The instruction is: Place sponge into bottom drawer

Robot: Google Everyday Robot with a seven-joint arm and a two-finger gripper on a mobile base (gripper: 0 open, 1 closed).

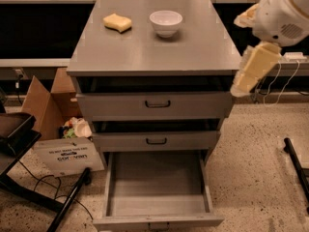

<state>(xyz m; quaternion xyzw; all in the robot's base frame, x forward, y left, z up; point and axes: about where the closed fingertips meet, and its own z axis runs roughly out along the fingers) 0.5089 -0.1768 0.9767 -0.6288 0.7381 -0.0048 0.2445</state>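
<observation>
The pale yellow sponge (117,22) lies on the grey cabinet top (154,52) at the back left, next to a white bowl (165,22). The bottom drawer (157,185) is pulled out wide, and its tray holds nothing. My gripper (240,55) hangs in the air off the cabinet's right front corner, well above the top. Its cream-yellow fingers (253,67) stand apart, open and empty. It is far to the right of the sponge.
The two upper drawers (157,104) are nearly shut. A cardboard box (46,103) with a white printed side stands on the floor to the left. A black stand leg (67,204) is at the lower left, and a dark bar (295,163) at the right.
</observation>
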